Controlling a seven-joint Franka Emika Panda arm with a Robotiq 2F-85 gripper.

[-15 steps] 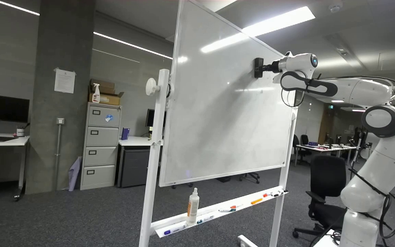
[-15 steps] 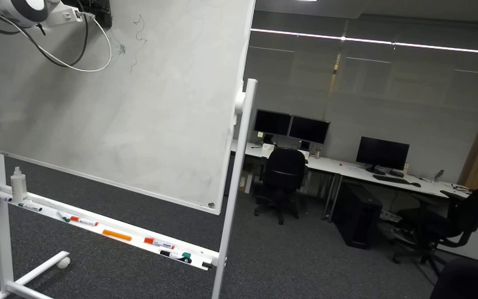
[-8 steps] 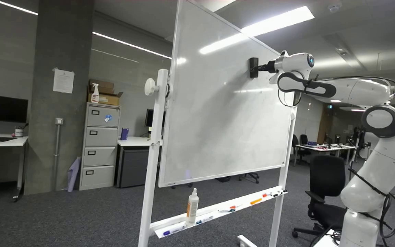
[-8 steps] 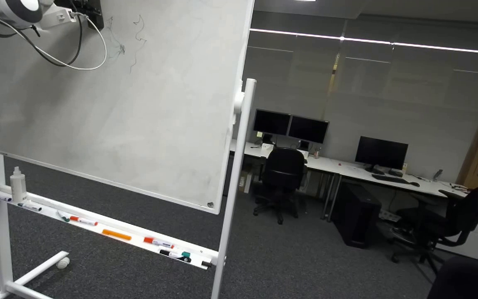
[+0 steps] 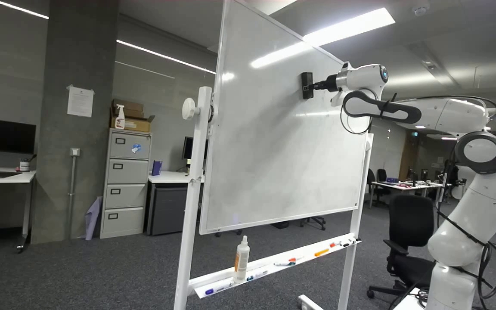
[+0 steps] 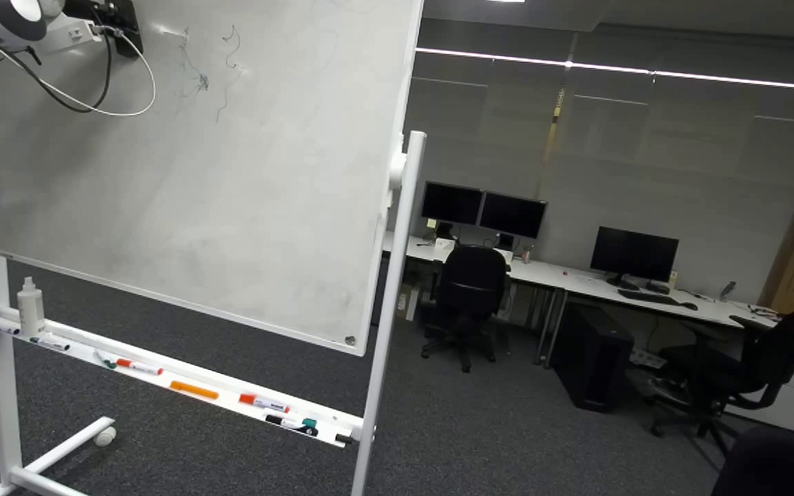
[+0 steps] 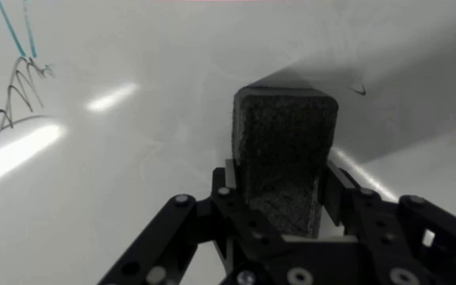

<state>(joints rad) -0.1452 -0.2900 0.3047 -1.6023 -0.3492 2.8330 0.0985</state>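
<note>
My gripper is shut on a black felt-like block, an eraser, with one finger on each long side. In an exterior view the eraser stands upright and appears flat against the whiteboard, in its upper part. Whether it presses firmly cannot be told. In the wrist view a black zigzag scribble and teal lines lie left of the eraser, and a small black tick lies right of it. Thin scribbles also show on the board in an exterior view.
A tray below the board holds a white bottle, an orange marker and several other markers. White posts frame the board. A black chair stands near the arm's base. Cables hang from the arm.
The arm and the eraser have moved sideways along the board, leftwards in both exterior views, at about the same height. The grip stays the same.
</note>
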